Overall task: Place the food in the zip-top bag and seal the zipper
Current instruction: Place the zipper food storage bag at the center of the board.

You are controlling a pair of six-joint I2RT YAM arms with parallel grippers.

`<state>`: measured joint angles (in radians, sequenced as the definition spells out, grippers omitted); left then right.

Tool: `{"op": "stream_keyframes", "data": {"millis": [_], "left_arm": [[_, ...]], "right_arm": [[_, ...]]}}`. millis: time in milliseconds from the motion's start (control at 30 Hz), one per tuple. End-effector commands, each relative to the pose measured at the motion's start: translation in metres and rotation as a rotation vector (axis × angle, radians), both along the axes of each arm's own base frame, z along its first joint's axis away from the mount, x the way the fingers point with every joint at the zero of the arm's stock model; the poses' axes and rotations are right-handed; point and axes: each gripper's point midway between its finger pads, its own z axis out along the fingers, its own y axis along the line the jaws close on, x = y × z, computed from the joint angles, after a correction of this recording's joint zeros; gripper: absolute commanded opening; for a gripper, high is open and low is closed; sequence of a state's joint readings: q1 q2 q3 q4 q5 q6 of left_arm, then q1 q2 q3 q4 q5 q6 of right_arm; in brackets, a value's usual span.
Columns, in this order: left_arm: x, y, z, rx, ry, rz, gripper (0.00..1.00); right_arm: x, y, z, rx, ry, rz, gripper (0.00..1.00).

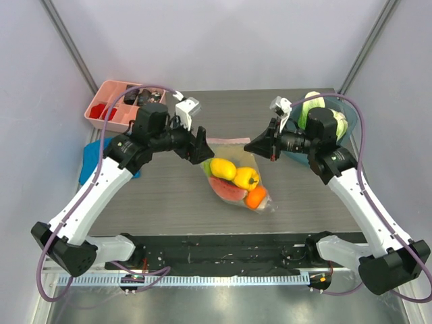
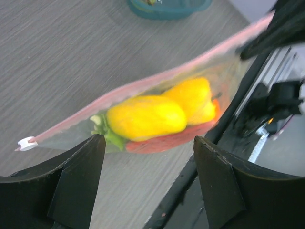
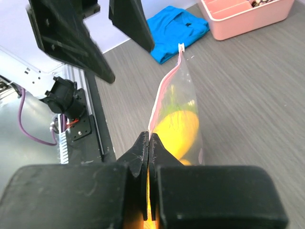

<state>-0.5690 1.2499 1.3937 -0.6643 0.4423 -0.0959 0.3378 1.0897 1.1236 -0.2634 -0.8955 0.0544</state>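
Note:
The zip-top bag [image 1: 233, 177] lies mid-table holding yellow fruits [image 1: 223, 167], a red watermelon slice [image 1: 226, 189] and an orange [image 1: 255, 197]. Its pink zipper [image 1: 226, 140] runs between both grippers. My right gripper [image 1: 253, 144] is shut on the zipper's right end, which shows in the right wrist view [image 3: 149, 138]. My left gripper [image 1: 199, 145] is open at the left end, its jaws apart and not touching the bag [image 2: 157, 119]. A white slider [image 2: 26, 142] sits at the zipper's left end. A pale green cabbage [image 1: 339, 125] and a green-white leek [image 1: 310, 104] stay in the teal bowl.
A teal bowl [image 1: 351, 108] stands at the back right behind my right arm. A pink compartment tray [image 1: 108, 108] sits at the back left, with a blue cloth [image 1: 91, 158] next to it. The black base rail [image 1: 216, 253] runs along the near edge.

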Motion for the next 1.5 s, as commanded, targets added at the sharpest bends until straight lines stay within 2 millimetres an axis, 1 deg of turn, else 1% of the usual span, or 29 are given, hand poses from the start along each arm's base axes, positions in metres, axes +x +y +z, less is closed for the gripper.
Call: {"op": "stream_keyframes", "data": {"millis": [0,33,67,167,267,300,367,400,433,467,500,567,600,633,700,767,800,933,1000,1067,1133,1167,1233,1267,1333,1367,1400,1433,1467], "left_arm": [[0.005,0.002,0.032,-0.131,0.148,0.211,0.77],[0.006,0.011,0.019,-0.110,0.256,0.330,0.75],[0.008,0.012,0.017,-0.113,0.305,0.377,0.74],[-0.001,0.014,0.011,-0.151,0.392,0.415,0.74],[-0.006,0.015,0.006,-0.170,0.473,0.466,0.79],[-0.003,0.016,0.006,-0.180,0.492,0.484,0.84],[0.002,0.016,0.008,-0.213,0.540,0.527,0.89],[0.008,0.021,0.008,-0.223,0.555,0.559,0.98],[0.016,0.023,0.005,-0.226,0.578,0.583,1.00],[0.019,0.022,0.010,-0.257,0.609,0.598,1.00],[0.022,0.024,0.008,-0.270,0.639,0.617,1.00],[0.031,0.028,-0.001,-0.296,0.713,0.666,1.00],[0.031,0.027,-0.004,-0.321,0.767,0.686,1.00],[0.033,0.027,-0.008,-0.326,0.793,0.699,1.00],[0.030,0.023,-0.025,-0.320,0.876,0.722,1.00],[0.022,0.019,-0.043,-0.307,0.963,0.720,1.00],[0.020,0.018,-0.049,-0.305,0.998,0.729,1.00],[-0.001,0.018,-0.076,-0.253,1.104,0.717,1.00],[-0.003,0.019,-0.078,-0.237,1.104,0.711,1.00],[0.003,0.017,-0.072,-0.253,1.079,0.700,0.98],[0.009,0.014,-0.064,-0.270,1.057,0.675,0.87],[0.010,0.011,-0.061,-0.279,1.049,0.653,0.68],[0.013,0.009,-0.061,-0.264,1.032,0.632,0.47],[0.012,0.008,-0.062,-0.247,1.016,0.603,0.30],[0.012,0.006,-0.061,-0.232,1.011,0.568,0.20],[0.010,0.005,-0.060,-0.231,1.003,0.544,0.05],[0.011,0.002,-0.056,-0.245,0.984,0.515,0.00],[0.009,-0.001,-0.053,-0.246,0.979,0.483,0.00],[0.007,-0.003,-0.050,-0.231,0.945,0.445,0.00]], "right_arm": [[-0.007,0.007,0.032,0.075,-0.107,0.012,0.01],[-0.006,0.008,0.030,0.072,-0.106,0.001,0.01],[-0.006,0.008,0.030,0.072,-0.105,-0.002,0.01],[0.000,0.006,0.033,0.071,-0.126,-0.041,0.01],[0.001,0.005,0.047,0.102,-0.160,-0.062,0.01],[0.000,0.006,0.048,0.110,-0.157,-0.061,0.01],[-0.007,0.011,0.048,0.114,-0.159,-0.040,0.01],[-0.009,0.013,0.041,0.106,-0.146,-0.032,0.01],[-0.012,0.016,0.036,0.100,-0.141,-0.023,0.01],[-0.019,0.022,0.032,0.097,-0.141,-0.004,0.01],[-0.021,0.025,0.020,0.086,-0.125,-0.007,0.01],[-0.031,0.037,0.014,0.094,-0.128,0.022,0.01],[-0.030,0.039,0.002,0.080,-0.109,0.004,0.01],[-0.028,0.043,0.006,0.103,-0.140,0.002,0.01],[-0.034,0.054,-0.001,0.104,-0.134,0.014,0.01],[-0.031,0.062,-0.003,0.106,-0.143,-0.003,0.01],[-0.035,0.069,-0.003,0.109,-0.148,0.011,0.01],[-0.035,0.082,-0.010,0.101,-0.148,0.012,0.01],[-0.038,0.085,-0.012,0.107,-0.149,0.022,0.01],[-0.045,0.090,-0.013,0.108,-0.151,0.053,0.01],[-0.053,0.095,-0.018,0.103,-0.151,0.084,0.01],[-0.057,0.098,-0.021,0.097,-0.149,0.106,0.01],[-0.064,0.103,-0.025,0.087,-0.160,0.135,0.01],[-0.069,0.108,-0.029,0.081,-0.156,0.162,0.01],[-0.072,0.111,-0.026,0.091,-0.152,0.182,0.01],[-0.074,0.113,-0.026,0.094,-0.150,0.193,0.04],[-0.076,0.113,-0.023,0.099,-0.153,0.206,0.11],[-0.077,0.113,-0.021,0.099,-0.164,0.215,0.27],[-0.077,0.112,-0.019,0.087,-0.168,0.216,0.38]]}}
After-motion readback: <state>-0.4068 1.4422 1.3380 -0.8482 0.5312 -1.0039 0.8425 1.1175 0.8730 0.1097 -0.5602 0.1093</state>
